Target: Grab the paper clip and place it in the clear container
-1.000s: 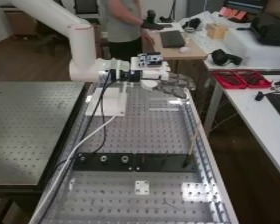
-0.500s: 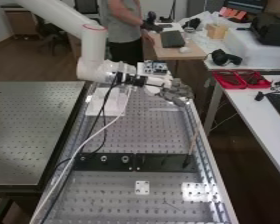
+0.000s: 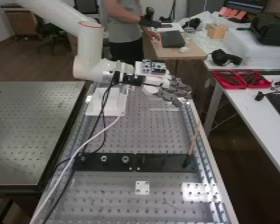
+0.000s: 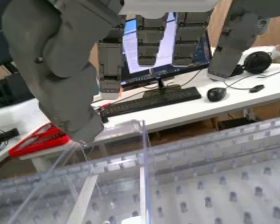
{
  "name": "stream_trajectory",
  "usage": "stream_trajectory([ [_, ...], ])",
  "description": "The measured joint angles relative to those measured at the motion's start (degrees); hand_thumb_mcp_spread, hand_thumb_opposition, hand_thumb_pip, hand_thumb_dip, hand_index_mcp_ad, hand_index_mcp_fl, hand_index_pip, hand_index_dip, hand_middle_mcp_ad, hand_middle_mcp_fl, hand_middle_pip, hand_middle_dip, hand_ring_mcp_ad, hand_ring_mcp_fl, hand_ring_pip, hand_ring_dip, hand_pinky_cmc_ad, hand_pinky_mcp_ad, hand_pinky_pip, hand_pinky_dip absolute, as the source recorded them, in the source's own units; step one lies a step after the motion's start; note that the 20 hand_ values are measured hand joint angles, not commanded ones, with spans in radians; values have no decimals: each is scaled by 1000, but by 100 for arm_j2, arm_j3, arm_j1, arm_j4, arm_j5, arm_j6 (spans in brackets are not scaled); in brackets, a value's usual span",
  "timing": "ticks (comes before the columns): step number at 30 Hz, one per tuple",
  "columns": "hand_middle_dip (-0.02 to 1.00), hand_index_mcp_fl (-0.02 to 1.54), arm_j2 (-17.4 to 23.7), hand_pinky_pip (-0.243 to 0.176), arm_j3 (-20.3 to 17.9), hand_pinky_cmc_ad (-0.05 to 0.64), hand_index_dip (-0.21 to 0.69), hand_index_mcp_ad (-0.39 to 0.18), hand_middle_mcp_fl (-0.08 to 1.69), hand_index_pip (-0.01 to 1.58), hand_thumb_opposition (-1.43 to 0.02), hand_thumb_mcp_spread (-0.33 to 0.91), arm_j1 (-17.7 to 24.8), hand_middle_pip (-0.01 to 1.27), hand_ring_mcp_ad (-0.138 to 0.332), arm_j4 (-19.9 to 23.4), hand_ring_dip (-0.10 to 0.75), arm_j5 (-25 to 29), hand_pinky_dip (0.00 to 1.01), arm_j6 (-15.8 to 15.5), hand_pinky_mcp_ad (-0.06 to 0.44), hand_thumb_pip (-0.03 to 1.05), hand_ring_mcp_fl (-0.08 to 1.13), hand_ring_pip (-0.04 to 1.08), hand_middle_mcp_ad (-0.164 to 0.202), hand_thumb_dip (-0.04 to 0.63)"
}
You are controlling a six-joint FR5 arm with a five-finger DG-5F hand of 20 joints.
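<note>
Fingers hang loose and spread apart on the hand (image 3: 174,93), which is open and empty near the far end of the metal surface (image 3: 149,136) full of holes. In the wrist view, the clear container (image 4: 146,160) is close to the thumb (image 4: 74,107); whether they touch is hard to tell. Nearer the high camera, a thin stick (image 3: 193,141) leans by a black strip (image 3: 165,162), and a small white plate (image 3: 142,187) lies flat.
</note>
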Motion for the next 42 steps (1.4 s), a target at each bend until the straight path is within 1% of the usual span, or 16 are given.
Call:
stream_trajectory([
  [2,182,9,167,-96,-87,325,28,-176,0,920,-867,346,-49,110,117,21,91,-37,538,40,271,702,2,152,12,290],
  [4,182,9,426,-106,-211,323,24,-176,2,873,-867,346,-124,110,117,63,91,-112,532,68,272,696,2,152,12,290],
  [8,182,3,841,-106,-354,323,24,-168,2,740,-848,333,-260,110,117,89,91,-282,536,73,272,667,2,154,12,290],
  [9,182,9,989,-106,-370,323,28,-159,2,726,-852,325,-324,110,117,49,91,-358,536,78,272,667,2,154,12,290],
  [10,182,9,1027,-106,-372,326,28,-157,0,709,-852,325,-342,110,117,34,91,-379,539,78,272,667,0,152,9,290],
  [13,182,3,1408,-105,-362,328,28,-157,0,618,-834,323,-558,110,120,-167,91,-591,545,53,272,654,0,143,9,290],
  [16,182,37,1620,-108,-312,328,28,-155,2,534,-836,321,-705,110,120,-335,91,-719,545,-25,271,649,0,141,9,290],
  [21,182,105,1760,-108,-127,328,73,-152,2,400,-834,325,-878,110,120,-739,91,-850,545,-235,271,649,0,133,12,290],
  [22,182,110,1790,-105,-99,332,75,-143,2,389,-820,323,-909,110,120,-790,91,-868,545,-285,271,649,3,138,9,290],
  [23,182,113,1805,-105,-87,344,89,-141,2,374,-819,323,-924,110,120,-813,91,-878,545,-316,271,649,0,126,9,290],
  [25,182,115,1840,-108,-64,346,87,-141,2,344,-819,323,-957,110,120,-865,91,-903,543,-402,271,649,0,122,9,290],
  [32,182,141,1875,-108,24,349,126,-141,2,304,-819,323,-1047,110,120,-986,91,-955,543,-498,271,646,0,119,9,290],
  [36,182,138,1889,-105,46,346,126,-141,2,215,-819,323,-1119,110,120,-1022,91,-937,543,-506,271,585,3,124,12,290],
  [37,182,138,1906,-108,42,346,126,-141,2,194,-819,321,-1136,110,120,-1013,91,-927,543,-519,271,581,2,101,9,290],
  [41,182,164,1955,-105,16,344,131,-140,0,164,-806,321,-1168,110,120,-975,91,-894,545,-551,271,581,3,103,9,284],
  [42,182,166,1966,-105,9,356,131,-138,2,155,-806,321,-1172,110,120,-973,91,-881,545,-564,271,578,3,103,9,286],
])
